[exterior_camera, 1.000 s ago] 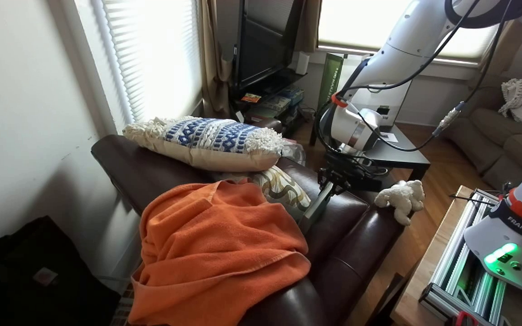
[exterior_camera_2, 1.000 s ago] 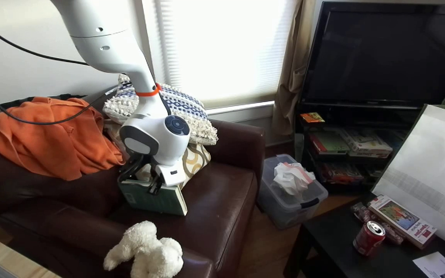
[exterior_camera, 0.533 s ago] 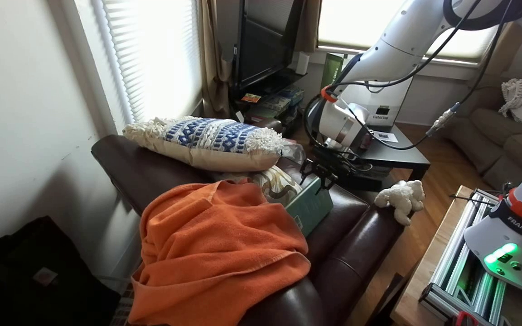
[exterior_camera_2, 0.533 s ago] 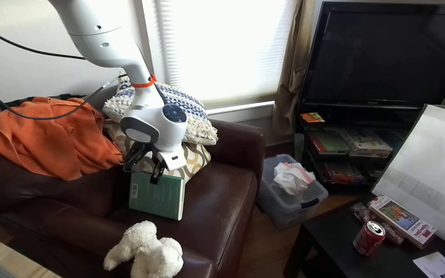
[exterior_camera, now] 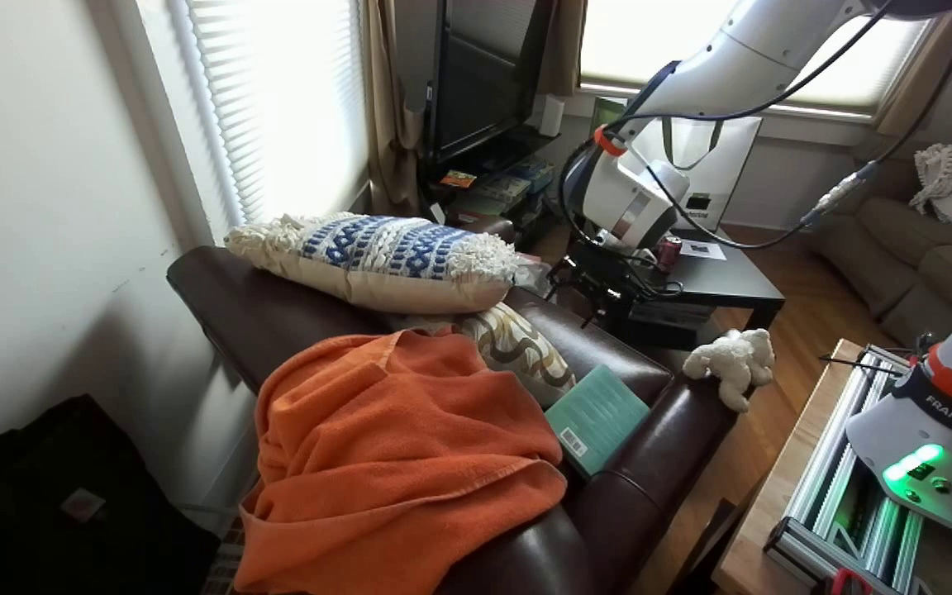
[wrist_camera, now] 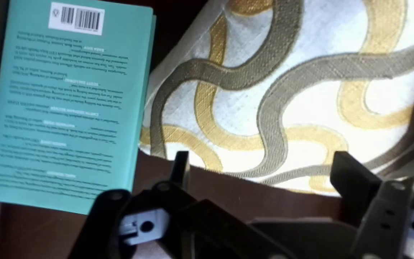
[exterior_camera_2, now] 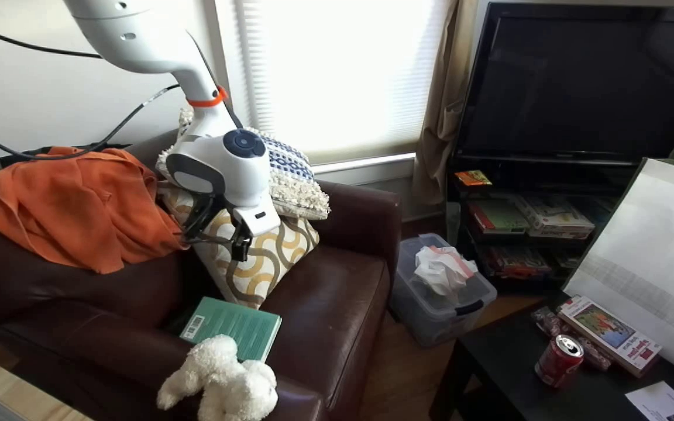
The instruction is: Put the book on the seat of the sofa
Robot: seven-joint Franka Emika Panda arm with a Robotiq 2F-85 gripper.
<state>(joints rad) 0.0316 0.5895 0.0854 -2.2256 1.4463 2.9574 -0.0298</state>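
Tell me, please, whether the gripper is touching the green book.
Apart. The wrist view shows the gripper open, and in an exterior view the swirl-patterned pillow is visible in the gap between the gripper and the green book.

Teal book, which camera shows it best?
The wrist view: the book looks largest, its barcode clear, despite slight cropping. Both exterior views show it smaller on the sofa seat; the plush toy partly hides it in an exterior view.

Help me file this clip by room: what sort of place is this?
Probably a living room in a home: a brown leather sofa, a television and a white stuffed toy suggest it.
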